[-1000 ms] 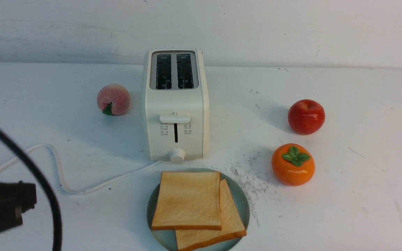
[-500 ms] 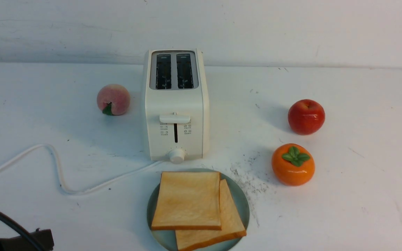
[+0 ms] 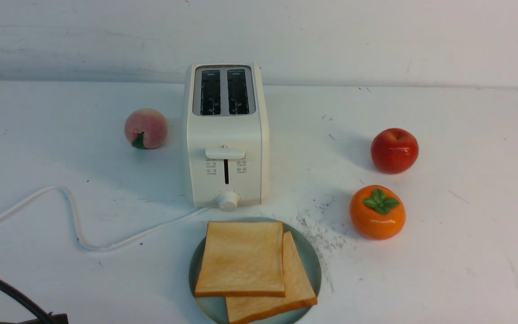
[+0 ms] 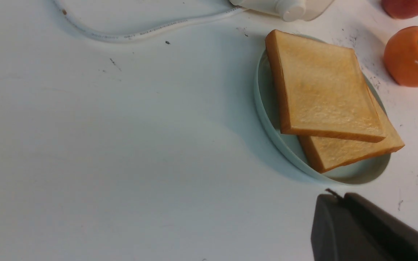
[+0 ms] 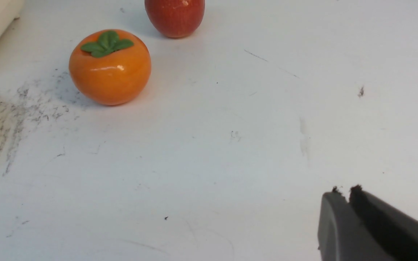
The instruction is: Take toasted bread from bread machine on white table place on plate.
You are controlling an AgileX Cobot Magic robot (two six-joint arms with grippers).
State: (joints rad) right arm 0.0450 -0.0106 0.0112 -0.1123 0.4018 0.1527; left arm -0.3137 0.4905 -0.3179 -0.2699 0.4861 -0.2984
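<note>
The left gripper (image 4: 334,197) has dropped nearly out of the front view, jaws together; right gripper (image 5: 343,192) pinched narrow, both empty, 2 toasted bread (image 3: 241,258) slices overhang plate (image 3: 314,265).

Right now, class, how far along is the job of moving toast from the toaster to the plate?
Done, it seems: both toast slices lie overlapping on the plate, and the toaster slots show only dark. In hand: nothing; the left tool and right tool are shut and hold nothing. Left: nothing visible.

The scuffed white worktop (image 3: 443,252) carries the bread machine (image 3: 226,135) mid-worktop; the plate (image 3: 306,256) by the near edge; a peach (image 3: 146,128), apple (image 3: 394,150), persimmon (image 3: 377,212) and cord (image 3: 74,220).
</note>
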